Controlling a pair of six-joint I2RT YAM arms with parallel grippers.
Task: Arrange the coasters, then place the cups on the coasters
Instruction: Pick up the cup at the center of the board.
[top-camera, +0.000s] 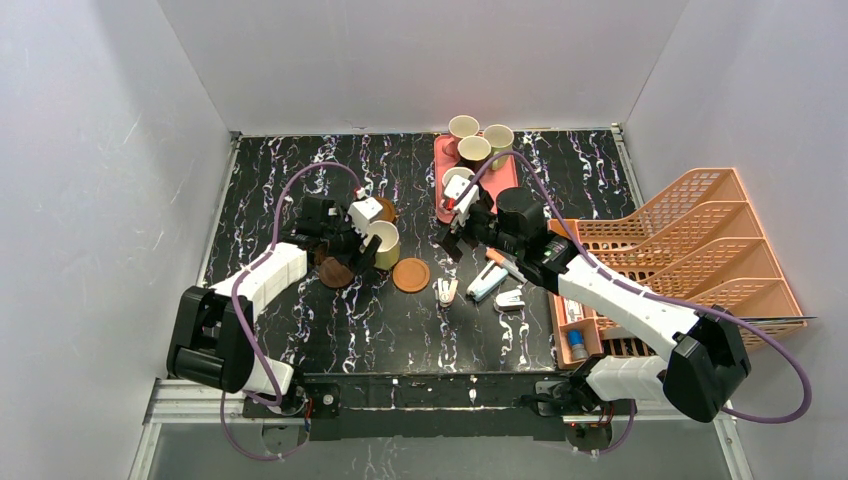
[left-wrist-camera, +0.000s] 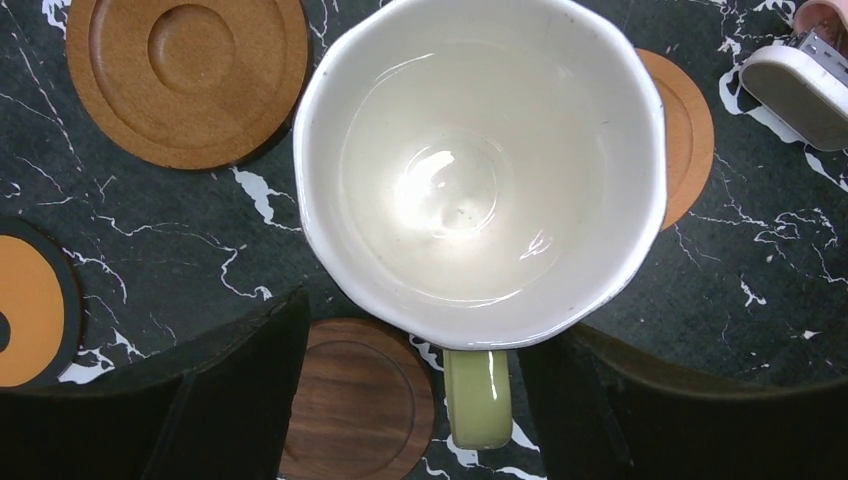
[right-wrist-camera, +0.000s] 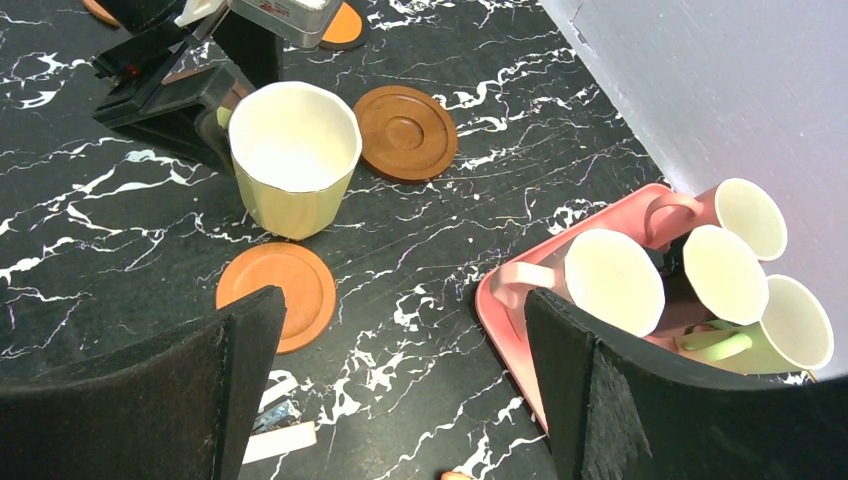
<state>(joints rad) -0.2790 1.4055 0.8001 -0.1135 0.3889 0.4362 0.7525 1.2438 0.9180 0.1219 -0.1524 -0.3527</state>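
A yellow-green cup (left-wrist-camera: 480, 170) with a cream inside stands upright on the black marbled table. Its handle (left-wrist-camera: 478, 397) lies between the fingers of my left gripper (left-wrist-camera: 420, 330), which is open, with a gap on each side. Around the cup lie coasters: a brown one (left-wrist-camera: 187, 75), an orange one (left-wrist-camera: 683, 135) close beside the cup, a dark wooden one (left-wrist-camera: 355, 400) and an orange one (left-wrist-camera: 25, 305). My right gripper (right-wrist-camera: 400, 400) hangs open over bare table beside the pink tray (right-wrist-camera: 505, 330). The tray holds several cups (right-wrist-camera: 610, 280), pink and green.
A peach file rack (top-camera: 700, 240) stands at the right edge of the table. A stapler (top-camera: 510, 298) and other small office items (top-camera: 445, 290) lie in front of the right arm. White walls close in the table on three sides.
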